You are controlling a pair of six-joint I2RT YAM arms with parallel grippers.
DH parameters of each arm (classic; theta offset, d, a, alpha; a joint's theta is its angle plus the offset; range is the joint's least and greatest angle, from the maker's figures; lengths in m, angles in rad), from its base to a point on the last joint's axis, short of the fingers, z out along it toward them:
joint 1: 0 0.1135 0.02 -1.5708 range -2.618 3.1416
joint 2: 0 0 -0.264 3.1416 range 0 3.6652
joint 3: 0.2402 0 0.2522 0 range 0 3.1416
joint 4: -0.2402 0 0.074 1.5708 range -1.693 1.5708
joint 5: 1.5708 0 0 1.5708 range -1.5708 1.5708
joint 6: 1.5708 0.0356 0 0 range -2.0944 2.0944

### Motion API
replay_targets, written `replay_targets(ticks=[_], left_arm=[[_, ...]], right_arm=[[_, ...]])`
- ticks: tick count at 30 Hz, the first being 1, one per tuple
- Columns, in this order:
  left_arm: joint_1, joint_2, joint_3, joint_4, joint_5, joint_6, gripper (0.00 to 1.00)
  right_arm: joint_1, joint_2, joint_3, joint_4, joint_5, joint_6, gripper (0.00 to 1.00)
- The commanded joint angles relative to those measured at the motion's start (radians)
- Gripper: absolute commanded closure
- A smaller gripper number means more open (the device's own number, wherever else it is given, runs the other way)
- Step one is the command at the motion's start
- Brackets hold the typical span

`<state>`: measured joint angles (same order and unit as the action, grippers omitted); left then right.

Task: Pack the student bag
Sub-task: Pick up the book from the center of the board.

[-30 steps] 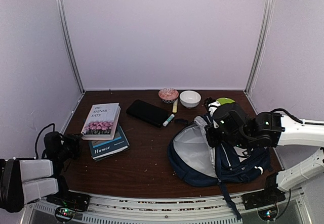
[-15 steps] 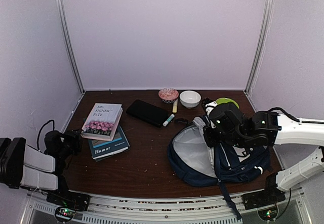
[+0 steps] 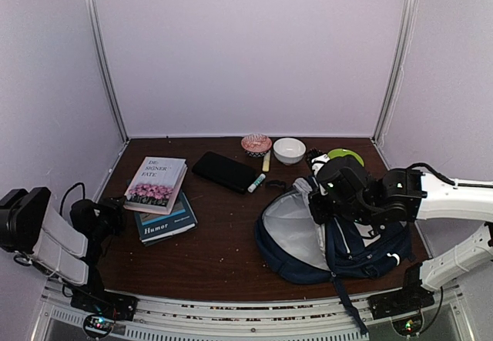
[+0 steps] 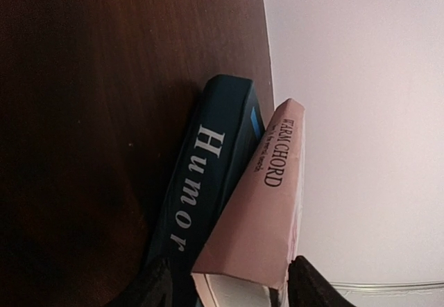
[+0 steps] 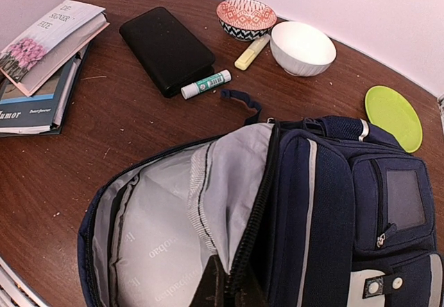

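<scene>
my right gripper clenched on the student bag at its open rim; my left gripper released, facing the humor book.

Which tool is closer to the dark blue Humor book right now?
Left. The left tool is open just beside the dark blue Humor book; the right tool is far across, shut on the navy striped fabric backpack.

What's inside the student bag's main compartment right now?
Only grey lining shows inside the open student bag; no items are visible. The part under its folded-over front is hidden.
</scene>
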<state>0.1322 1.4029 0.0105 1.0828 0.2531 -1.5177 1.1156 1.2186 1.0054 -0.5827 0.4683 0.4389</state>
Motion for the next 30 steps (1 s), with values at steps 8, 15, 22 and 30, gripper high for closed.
replay_targets(ticks=[8,15,22,30], left_arm=[[0.007,0.310,-0.016,0.449,0.030,-0.058,0.02],[0.005,0.331,0.013,0.453,0.032,-0.024,0.02],[0.004,0.359,0.066,0.454,0.043,-0.017,0.24],[0.006,0.321,0.056,0.453,0.043,-0.008,0.62]], right_arm=[[-0.003,-0.005,0.042,0.018,0.056,-0.020,1.00],[-0.004,0.001,0.048,0.005,0.066,-0.022,1.00],[-0.005,0.012,0.059,-0.004,0.069,-0.022,1.00],[-0.005,0.013,0.057,-0.011,0.075,-0.019,1.00]])
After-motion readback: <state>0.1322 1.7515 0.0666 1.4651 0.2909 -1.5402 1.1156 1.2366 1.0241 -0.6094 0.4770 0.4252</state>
